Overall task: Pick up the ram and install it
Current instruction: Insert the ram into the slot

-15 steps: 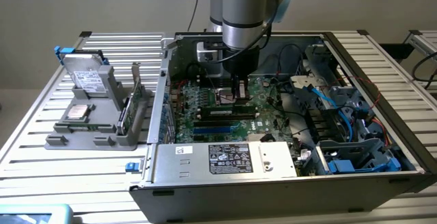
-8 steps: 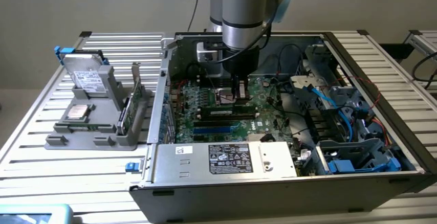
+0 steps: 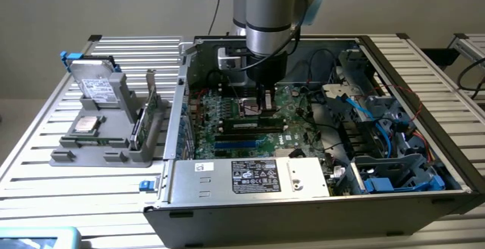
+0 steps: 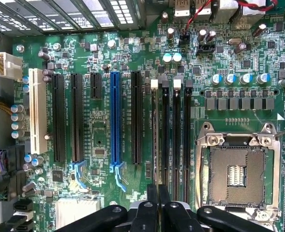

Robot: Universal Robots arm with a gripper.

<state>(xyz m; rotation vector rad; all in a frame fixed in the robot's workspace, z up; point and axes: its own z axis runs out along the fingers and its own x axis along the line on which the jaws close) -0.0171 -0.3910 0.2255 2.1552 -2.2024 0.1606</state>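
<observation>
Green motherboard [image 3: 227,112] lies flat in the open case [image 3: 303,215], which sits on a slatted metal table [image 3: 45,203]. The arm reaches down into the case from the far side, and its gripper [image 3: 262,108] hangs just over the middle of the board. The ram [image 3: 254,125] stands on edge at the black memory slots directly under the fingertips, running across the board, with a black slot and then a single blue slot on its near side. Seen from the wrist, the two black fingers [image 4: 152,193] are pinched almost together above those memory slots, closed on the ram's thin top edge; the empty CPU socket [image 4: 236,169] is beside them, and a blue slot [image 4: 114,121] and a white slot [image 4: 36,116] are farther off. A grey power supply [image 3: 250,178] fills the case's near edge. On the exterior view's left, well apart from the case, a grey holder [image 3: 91,146] carries a hard drive [image 3: 99,84] and an upright card [image 3: 144,118].
</observation>
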